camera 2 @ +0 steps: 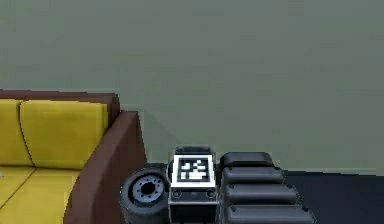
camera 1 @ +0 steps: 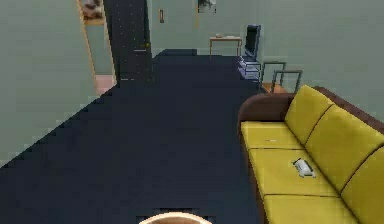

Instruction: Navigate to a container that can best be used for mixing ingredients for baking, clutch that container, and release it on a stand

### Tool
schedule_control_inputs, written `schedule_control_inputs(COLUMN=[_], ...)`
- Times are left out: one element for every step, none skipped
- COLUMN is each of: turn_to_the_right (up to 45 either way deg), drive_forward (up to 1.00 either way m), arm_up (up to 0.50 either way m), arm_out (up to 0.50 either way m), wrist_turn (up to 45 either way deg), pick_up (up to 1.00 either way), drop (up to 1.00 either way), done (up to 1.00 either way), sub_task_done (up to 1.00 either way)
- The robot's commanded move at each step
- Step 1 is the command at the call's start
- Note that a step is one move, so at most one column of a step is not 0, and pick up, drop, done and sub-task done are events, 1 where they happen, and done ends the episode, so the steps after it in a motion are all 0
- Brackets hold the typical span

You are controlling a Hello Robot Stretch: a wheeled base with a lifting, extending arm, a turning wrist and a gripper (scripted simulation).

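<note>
Home living room: yellow sofa (camera 1: 315, 150), television (camera 1: 252, 42)

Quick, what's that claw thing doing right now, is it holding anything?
Gripper: its dark body sits low by the sofa's brown arm; its far end can't be made out, so whether it holds anything cannot be told.

Dark navy floor (camera 1: 150, 130) thru room; pale grey-green walls (camera 1: 40, 80). Yellow-cushioned sofa w/ brown frame (camera 1: 310, 140) at fwd view's right. Dark panelled door (camera 1: 128, 40) at far end, small light wood table (camera 1: 225, 39) nr it.
</note>
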Motion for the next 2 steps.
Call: schedule_control_inputs(turn_to_the_right=[0.0, 0.0], drive_forward=[1.0, 1.0], arm_up=[0.0, 0.0], arm_out=[0.0, 0.0], wrist_turn=[0.0, 0.0], pick_up=[0.0, 0.0], drop=[0.0, 0.0], done=[0.0, 0.0], sub_task_done=[0.0, 0.0])
